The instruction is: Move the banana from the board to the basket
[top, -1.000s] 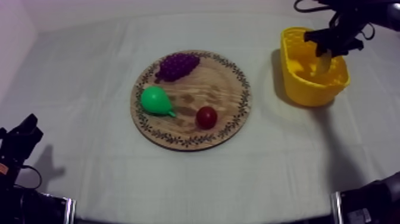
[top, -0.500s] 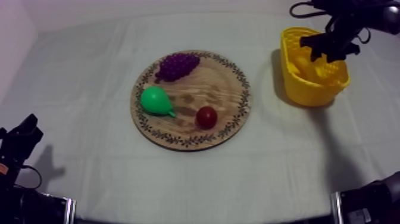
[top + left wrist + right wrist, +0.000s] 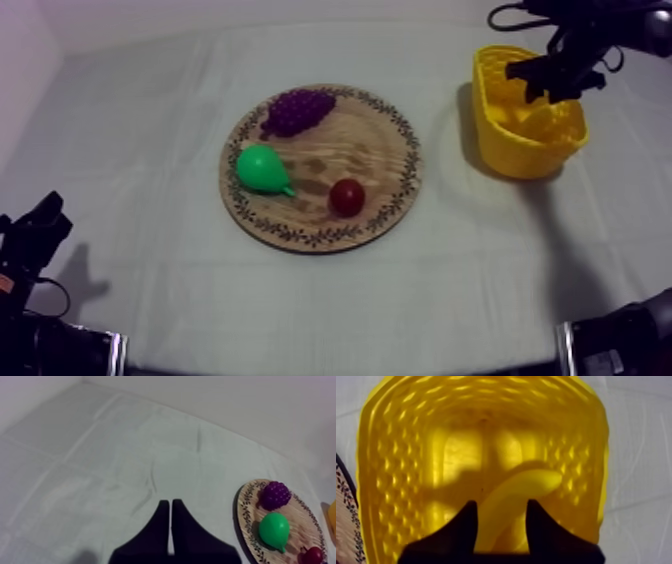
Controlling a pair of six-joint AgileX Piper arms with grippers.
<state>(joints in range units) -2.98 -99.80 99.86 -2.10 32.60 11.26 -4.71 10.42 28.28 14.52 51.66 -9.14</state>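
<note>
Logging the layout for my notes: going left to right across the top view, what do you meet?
Left gripper → pear → small red fruit → yellow basket, where the right gripper is open over the banana.

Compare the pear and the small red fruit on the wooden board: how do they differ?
The pear is green; the small red fruit is dark red. The pear is larger than the small red fruit. The pear tapers to a stem end, while the small red fruit is round. Both lie on the wooden board, apart.
</note>
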